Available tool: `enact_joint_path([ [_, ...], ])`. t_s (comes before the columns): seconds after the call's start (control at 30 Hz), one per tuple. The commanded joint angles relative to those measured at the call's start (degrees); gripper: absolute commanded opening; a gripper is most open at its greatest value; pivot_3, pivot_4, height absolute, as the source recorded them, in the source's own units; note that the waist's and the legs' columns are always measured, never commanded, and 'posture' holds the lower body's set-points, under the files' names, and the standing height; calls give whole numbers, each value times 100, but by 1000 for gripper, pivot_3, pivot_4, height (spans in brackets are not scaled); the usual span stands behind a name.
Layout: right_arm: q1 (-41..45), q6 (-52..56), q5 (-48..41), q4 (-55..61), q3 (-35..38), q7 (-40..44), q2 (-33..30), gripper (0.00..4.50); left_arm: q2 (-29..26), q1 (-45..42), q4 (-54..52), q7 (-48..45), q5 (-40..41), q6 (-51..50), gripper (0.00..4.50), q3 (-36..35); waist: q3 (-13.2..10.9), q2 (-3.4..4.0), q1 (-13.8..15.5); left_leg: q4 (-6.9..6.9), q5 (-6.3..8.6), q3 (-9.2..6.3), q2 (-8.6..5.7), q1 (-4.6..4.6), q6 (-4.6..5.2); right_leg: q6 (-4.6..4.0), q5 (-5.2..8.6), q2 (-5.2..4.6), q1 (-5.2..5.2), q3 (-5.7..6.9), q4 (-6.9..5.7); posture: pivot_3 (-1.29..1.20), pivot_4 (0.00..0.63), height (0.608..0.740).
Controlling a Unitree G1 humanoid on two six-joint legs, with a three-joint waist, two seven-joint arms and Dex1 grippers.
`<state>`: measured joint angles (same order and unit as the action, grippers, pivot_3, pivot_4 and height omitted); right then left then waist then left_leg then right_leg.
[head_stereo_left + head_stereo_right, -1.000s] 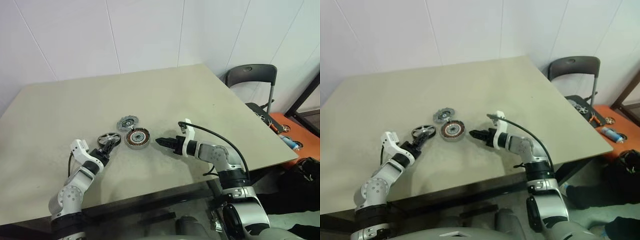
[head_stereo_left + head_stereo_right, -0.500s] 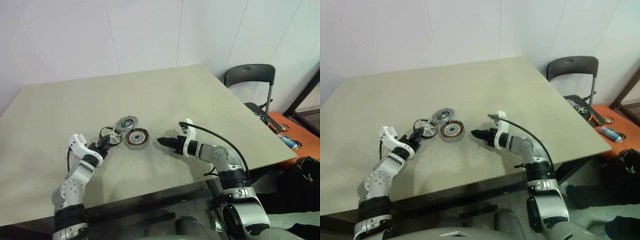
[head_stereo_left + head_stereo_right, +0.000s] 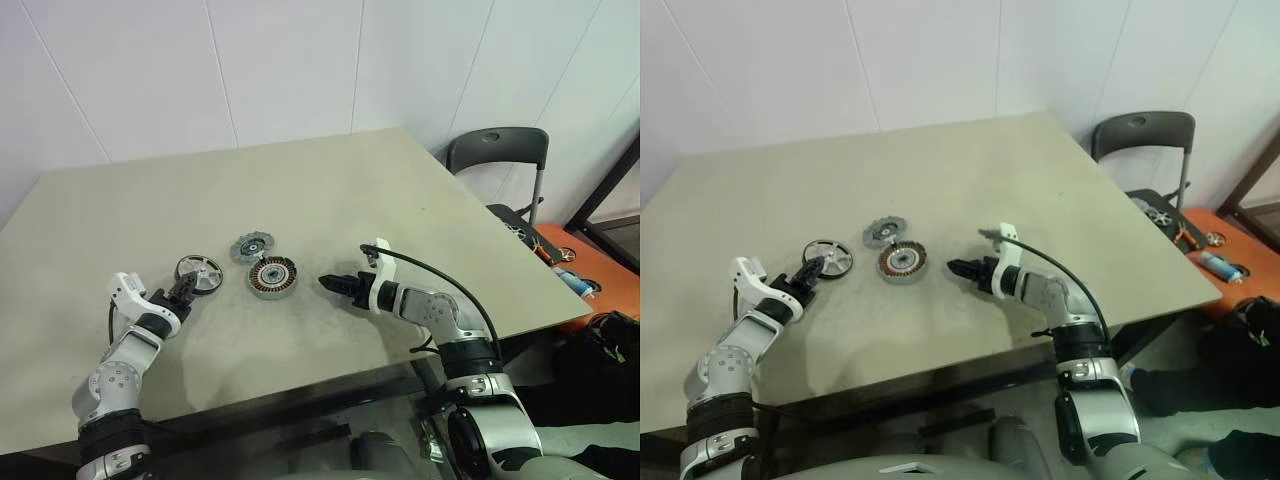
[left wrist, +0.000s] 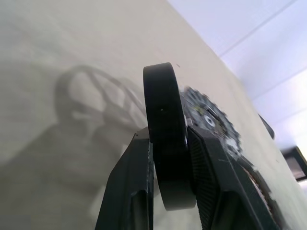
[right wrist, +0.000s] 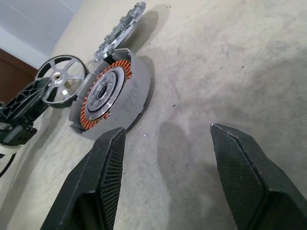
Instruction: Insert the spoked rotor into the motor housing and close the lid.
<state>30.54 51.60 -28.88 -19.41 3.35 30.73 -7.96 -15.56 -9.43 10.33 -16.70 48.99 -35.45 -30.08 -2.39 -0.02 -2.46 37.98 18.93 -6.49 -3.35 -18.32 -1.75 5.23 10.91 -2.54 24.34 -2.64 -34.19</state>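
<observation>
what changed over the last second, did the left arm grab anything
Yes. The left gripper closed on the rim of the spoked rotor, which had lain beside the motor housing, and carried it away toward the robot's left, standing on edge between the fingers. The housing, the lid and the open right gripper stayed put on the table.

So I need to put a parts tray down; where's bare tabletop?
Bare: the table beyond the lid toward the wall, and its right side toward the chair. Crowded: motor housing, lid and spoked rotor between both grippers.
</observation>
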Motion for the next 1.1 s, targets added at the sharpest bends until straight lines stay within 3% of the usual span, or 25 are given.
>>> enact_joint_path([
  [0.03, 171, -108, 0, 30, 53, 57, -26, 2945, -61, -32, 5, 0, -104, 112, 1116, -42, 0, 0, 0, 0, 0, 1, 1, 0, 0, 0, 0, -1, 0, -1, 0, 0, 0, 740],
  [0.1, 184, -100, 11, 38, 28, 73, -23, 2945, -24, 20, -47, -59, -94, 150, 1116, -40, 0, 0, -1, 0, 0, 0, 1, 0, 0, 0, 0, 0, 0, 0, 0, 0, 0, 740],
  [0.13, 203, -105, 20, 23, 30, 78, -22, 2945, -18, 21, -61, -88, -76, 158, 774, -45, 0, 0, -2, 0, 0, -1, 1, 0, 0, 0, 0, 0, 0, 0, 0, 0, 0, 740],
  [0.23, 239, -130, 46, -38, 46, 95, -29, 2945, -46, -35, -149, -86, 23, 67, 463, -68, 0, 1, -10, 0, 0, 2, 3, 3, 0, 0, 1, 3, 0, -1, -2, 0, 0, 740],
  [0.57, 105, -119, 92, 22, 32, 114, -131, 2945, 402, -492, -1542, 32, 1357, -755, 463, 208, -4, -9, 71, 0, 0, -3, -3, -13, 0, 3, -4, -10, 5, 1, 10, 0, 0, 740],
  [1.1, -68, -159, 67, 157, 92, 31, -131, 2945, 817, -248, -1399, 72, 1539, -1297, 463, 824, -3, -7, 35, -1, 1, 2, -7, -7, 1, 3, -3, 0, 2, -2, 9, 0, 0, 740],
])
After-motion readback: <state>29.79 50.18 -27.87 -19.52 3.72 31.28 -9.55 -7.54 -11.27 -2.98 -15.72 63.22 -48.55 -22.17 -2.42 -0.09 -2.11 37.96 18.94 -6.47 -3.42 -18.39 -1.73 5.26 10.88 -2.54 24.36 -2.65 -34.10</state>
